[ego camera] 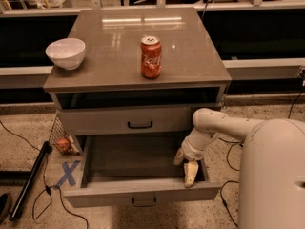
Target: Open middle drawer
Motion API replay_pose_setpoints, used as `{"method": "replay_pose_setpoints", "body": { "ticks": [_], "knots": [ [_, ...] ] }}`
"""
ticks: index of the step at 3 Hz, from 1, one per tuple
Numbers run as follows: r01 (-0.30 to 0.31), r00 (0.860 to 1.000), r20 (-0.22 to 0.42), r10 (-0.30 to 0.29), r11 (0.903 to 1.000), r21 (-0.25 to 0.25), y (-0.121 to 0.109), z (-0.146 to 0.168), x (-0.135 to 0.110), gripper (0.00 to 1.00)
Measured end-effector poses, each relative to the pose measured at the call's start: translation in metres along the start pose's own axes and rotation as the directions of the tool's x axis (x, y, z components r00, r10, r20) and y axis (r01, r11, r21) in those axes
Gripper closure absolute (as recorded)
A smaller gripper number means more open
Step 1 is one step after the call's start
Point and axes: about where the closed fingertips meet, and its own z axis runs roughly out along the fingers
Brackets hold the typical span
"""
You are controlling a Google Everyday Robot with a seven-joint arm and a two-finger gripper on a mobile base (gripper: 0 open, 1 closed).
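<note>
Your middle drawer [128,160] is pulled well out toward the near side. Its grey tray is in full view, and its small black bar handle [144,202] sits on the near front panel.

Your hand [185,165] is inside that drawer at the right end, just beside the right wall, pointing down toward the near-right corner. It's released: the two pale fingers [190,173] are spread and grip nothing. Can't tell if the lower fingertip touches the tray or the front panel. Your arm [224,125] comes in from the right over the drawer's right edge, and the big white robot body [276,175] fills the near-right corner.

The drawer above [95,120] is pushed in flush, with its black handle [139,124] centred. Above it, under the top, there's a dark open slot [138,97].

On the cabinet's top surface [190,56]:
- A white bowl [66,52] stands at the left edge.
- A red soda can [151,57] stands upright near the middle, well apart from the bowl.

On the floor to the left:
- A blue tape X [68,173] lies just beside the open drawer.
- A black pole [28,182] lies further left.
- Thin black cables [47,194] run around it.
- A small reddish item [63,145] sits by the cabinet's left side; I can't identify it.
</note>
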Motion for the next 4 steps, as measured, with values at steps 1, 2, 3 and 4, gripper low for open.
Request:
{"method": "replay_pose_setpoints", "body": {
  "ticks": [1, 2, 3, 4],
  "knots": [
    [0.000, 1.000, 0.000, 0.000, 1.0000, 0.003, 0.0001, -0.0018, -0.0010, 0.72],
    [0.000, 1.000, 0.000, 0.000, 1.0000, 0.003, 0.0001, -0.0021, -0.0011, 0.96],
    [0.000, 1.000, -0.001, 0.000, 1.0000, 0.003, 0.0003, -0.0026, -0.0013, 0.00],
    [0.000, 1.000, -0.001, 0.000, 1.0000, 0.003, 0.0003, -0.0026, -0.0013, 0.00]
  ]
}}
